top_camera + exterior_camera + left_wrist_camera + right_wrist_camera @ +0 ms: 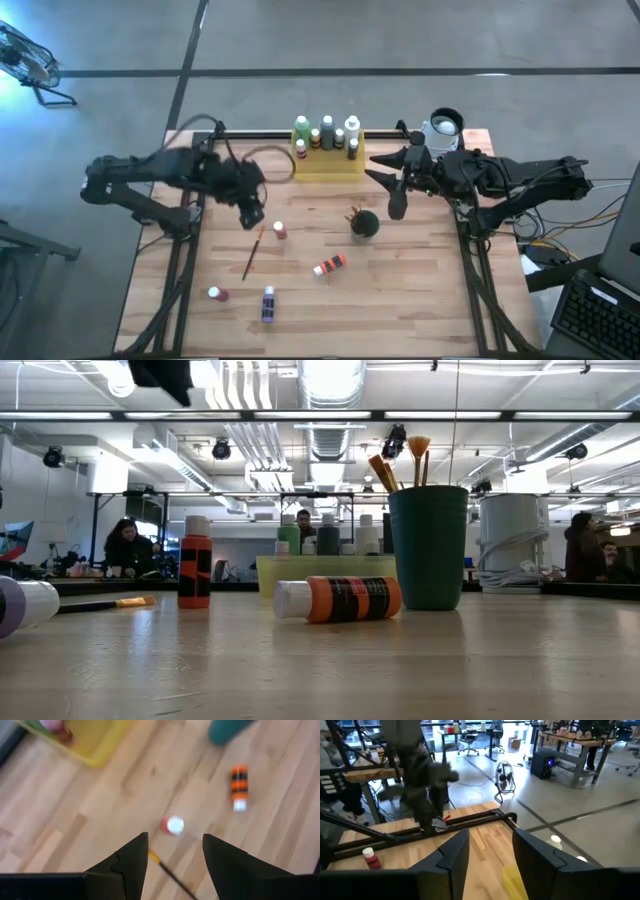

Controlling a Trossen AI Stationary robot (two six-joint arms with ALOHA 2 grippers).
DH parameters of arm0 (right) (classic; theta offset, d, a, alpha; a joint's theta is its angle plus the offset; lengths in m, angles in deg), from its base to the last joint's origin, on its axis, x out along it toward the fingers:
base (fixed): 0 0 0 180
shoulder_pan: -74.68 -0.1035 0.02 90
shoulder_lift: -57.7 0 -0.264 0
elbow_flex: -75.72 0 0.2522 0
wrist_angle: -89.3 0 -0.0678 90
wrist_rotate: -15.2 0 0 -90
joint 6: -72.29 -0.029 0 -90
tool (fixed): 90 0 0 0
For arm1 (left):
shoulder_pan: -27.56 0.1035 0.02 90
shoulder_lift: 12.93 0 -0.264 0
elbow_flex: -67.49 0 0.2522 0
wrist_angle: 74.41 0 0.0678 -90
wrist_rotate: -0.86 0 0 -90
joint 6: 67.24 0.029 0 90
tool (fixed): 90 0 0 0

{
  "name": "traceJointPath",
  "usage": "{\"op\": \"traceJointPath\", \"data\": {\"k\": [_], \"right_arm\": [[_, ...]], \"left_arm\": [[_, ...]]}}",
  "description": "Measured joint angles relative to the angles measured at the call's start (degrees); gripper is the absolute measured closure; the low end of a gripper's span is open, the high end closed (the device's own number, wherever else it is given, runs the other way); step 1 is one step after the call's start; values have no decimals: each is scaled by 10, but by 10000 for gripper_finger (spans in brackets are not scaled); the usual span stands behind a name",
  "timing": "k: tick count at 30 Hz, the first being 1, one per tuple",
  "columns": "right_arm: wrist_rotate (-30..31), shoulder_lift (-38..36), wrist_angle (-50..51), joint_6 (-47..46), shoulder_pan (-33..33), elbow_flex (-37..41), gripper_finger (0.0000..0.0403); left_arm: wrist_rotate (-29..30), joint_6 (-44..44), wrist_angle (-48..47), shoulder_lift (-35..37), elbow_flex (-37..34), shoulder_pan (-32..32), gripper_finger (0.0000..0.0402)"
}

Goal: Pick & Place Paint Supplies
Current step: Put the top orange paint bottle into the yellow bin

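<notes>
On the left, the left gripper (pixel 252 215) hovers with fingers apart and empty above a paintbrush (pixel 253 251) and a standing red bottle (pixel 279 230). Nearer, a dark red bottle (pixel 216 294) stands and a blue-purple bottle (pixel 268 304) lies. At centre an orange bottle (pixel 329 265) lies near the green cup (pixel 365 223); the yellow tray (pixel 328 160) holds more bottles (pixel 327 132) at the far edge. Rightward, the right gripper (pixel 396 180) hangs with fingers apart, empty.

The yellow tray (pixel 100 742) and green cup (pixel 227 729) are blurred and cut off in the left wrist view.
</notes>
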Motion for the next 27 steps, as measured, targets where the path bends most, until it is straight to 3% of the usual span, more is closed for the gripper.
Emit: {"op": "traceJointPath", "data": {"k": [4,11,18,27], "right_arm": [[0,2,-1,-3,8,1,243],[0,13,0,-5,23,-2,231],[-1,12,0,-8,26,-1,229],[-1,13,6,-6,35,-1,252]], "left_arm": [[-26,-27,16,-1,-52,-25,209],[-83,-26,126,-1,-144,-47,209],[-74,-5,161,-1,-207,-62,209],[-44,121,205,-16,-233,-62,209]]}}
